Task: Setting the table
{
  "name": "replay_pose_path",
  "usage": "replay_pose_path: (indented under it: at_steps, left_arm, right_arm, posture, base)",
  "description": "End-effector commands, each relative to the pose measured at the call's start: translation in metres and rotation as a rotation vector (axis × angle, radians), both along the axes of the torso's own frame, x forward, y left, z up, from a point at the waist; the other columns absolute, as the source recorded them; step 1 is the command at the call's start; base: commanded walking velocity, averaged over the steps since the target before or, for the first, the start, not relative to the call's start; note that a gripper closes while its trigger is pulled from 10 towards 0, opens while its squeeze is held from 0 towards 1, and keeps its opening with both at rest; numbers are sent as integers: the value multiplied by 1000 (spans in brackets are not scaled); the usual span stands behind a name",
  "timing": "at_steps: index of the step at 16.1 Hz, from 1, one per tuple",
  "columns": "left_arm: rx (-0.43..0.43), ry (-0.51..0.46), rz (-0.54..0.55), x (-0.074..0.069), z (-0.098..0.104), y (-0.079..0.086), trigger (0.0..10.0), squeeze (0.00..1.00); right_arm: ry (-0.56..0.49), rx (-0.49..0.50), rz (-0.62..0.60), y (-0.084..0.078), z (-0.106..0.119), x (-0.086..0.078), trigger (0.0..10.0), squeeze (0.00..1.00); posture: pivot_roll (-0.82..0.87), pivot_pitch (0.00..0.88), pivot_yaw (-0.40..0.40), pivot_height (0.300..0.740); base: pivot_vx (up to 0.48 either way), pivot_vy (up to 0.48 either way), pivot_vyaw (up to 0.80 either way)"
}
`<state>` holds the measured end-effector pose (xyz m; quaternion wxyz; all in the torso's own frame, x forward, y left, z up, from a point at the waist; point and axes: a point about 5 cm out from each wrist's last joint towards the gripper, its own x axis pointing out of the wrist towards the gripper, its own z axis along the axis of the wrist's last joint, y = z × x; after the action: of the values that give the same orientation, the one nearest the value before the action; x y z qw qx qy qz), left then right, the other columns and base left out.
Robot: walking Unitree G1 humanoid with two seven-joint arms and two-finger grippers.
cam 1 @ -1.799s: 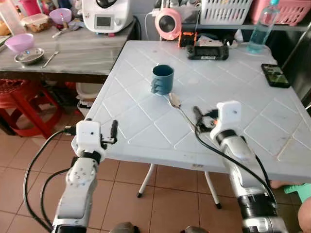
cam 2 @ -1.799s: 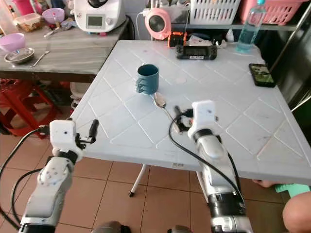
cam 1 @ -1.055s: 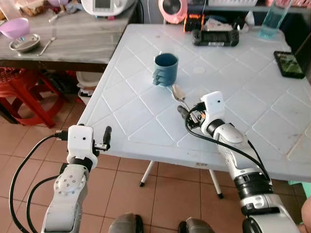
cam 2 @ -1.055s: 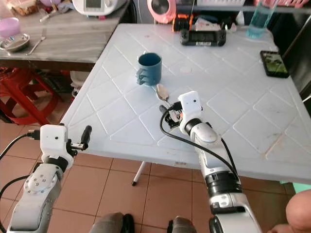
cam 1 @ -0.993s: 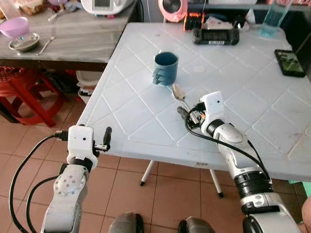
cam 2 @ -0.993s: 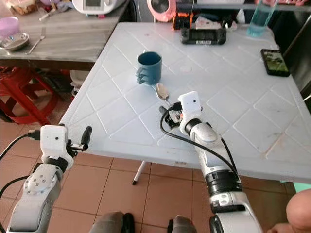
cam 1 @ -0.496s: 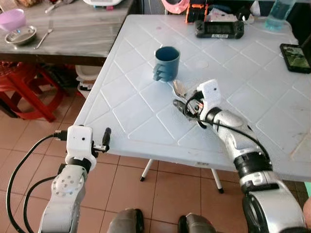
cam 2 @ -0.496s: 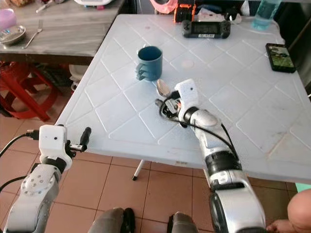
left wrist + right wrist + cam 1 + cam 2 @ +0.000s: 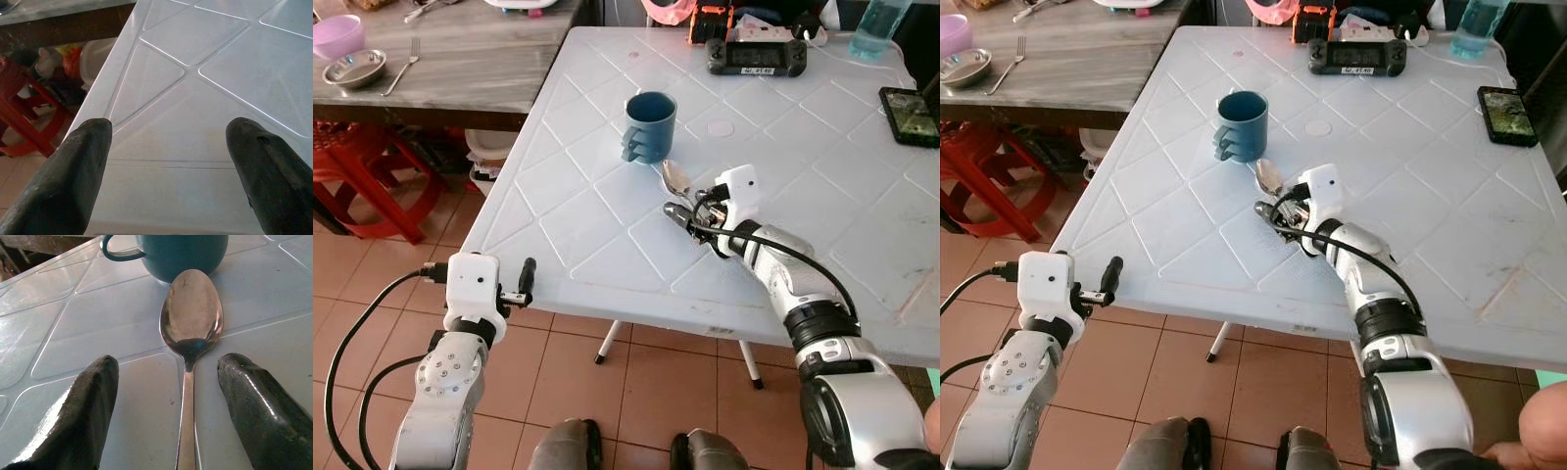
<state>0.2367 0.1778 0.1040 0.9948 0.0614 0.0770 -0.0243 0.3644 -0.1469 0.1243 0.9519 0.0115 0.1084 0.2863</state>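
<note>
right gripper [image 9: 166, 396] low over the white table [image 9: 607, 215], fingers spread apart with the spoon [image 9: 191, 328] handle running between them, not gripped. spoon lies flat on the table, bowl pointing at the blue mug [image 9: 649, 124], just beside it. left gripper [image 9: 168, 161] held off the near table edge, fingers apart, holding nothing. game controller [image 9: 756, 55] and phone [image 9: 911, 114] sit at the far side.
</note>
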Motion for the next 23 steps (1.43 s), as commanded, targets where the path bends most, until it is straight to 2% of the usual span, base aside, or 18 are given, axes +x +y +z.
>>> replay_pose_path:
  at_steps: [1, 5, 7, 10, 17, 19, 23]
  left_arm:
    - [16, -11, 18, -1, 4, 5, 10000, 0]
    - [13, -14, 19, 0, 4, 5, 10000, 0]
    - [6, -8, 18, 0, 2, 3, 10000, 0]
    - [5, -3, 17, 0, 1, 2, 10000, 0]
    - [-7, 14, 21, -2, -3, 1, 10000, 0]
    - [-12, 21, 24, -2, -5, 0, 10000, 0]
    - [-18, 24, 25, -2, -6, -1, 10000, 0]
  right_arm:
    - [75, 9, 33, 4, -14, -4, 0, 0]
    - [164, -40, 56, -1, -20, -6, 0, 0]
    - [250, -41, 52, -5, -29, -9, 0, 0]
    - [300, -42, 56, -7, -37, -14, 0, 0]
    - [368, 3, 35, -14, -46, -22, 0, 0]
    - [388, 74, -1, -13, -47, -23, 0, 0]
    - [400, 74, -67, -18, -53, -25, 0, 0]
  posture:
    - [107, 134, 81, 740]
    - [97, 122, 74, 740]
    - [90, 114, 66, 740]
    - [85, 114, 64, 740]
    - [75, 118, 49, 740]
    - [74, 120, 49, 740]
    - [74, 117, 49, 740]
  base:
    - [0, 0, 0]
    - [0, 0, 0]
    - [0, 0, 0]
    - [0, 0, 0]
    - [0, 0, 0]
    - [0, 0, 0]
    - [0, 0, 0]
